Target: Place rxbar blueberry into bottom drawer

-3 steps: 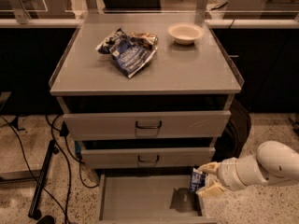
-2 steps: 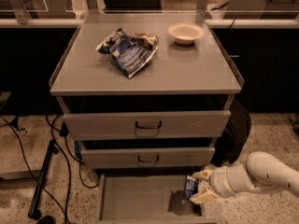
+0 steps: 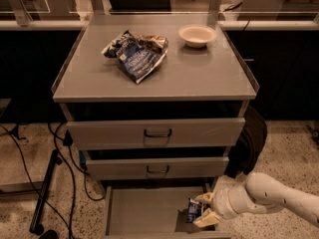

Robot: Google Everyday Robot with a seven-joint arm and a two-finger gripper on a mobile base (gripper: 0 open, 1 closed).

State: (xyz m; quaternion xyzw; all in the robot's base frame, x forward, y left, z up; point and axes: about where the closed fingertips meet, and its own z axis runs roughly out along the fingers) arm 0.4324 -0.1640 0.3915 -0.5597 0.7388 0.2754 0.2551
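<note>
Reaching in from the right, the gripper (image 3: 204, 208) is seen low over the open bottom drawer (image 3: 142, 210), its fingers closed on the rxbar blueberry (image 3: 193, 210).

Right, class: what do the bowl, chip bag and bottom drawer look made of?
Bowl: pale, matte, perhaps plastic or ceramic. Chip bag: crinkled, glossy, foil-like film. Bottom drawer: flat grey, likely painted metal. The tool holds the rxbar blueberry above it.

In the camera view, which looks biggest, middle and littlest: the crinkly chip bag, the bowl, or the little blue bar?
1. Wrinkly blue-and-silver chip bag
2. Round cream bowl
3. Small dark navy-blue bar, held by the pincer over the open grey bottom drawer
</note>
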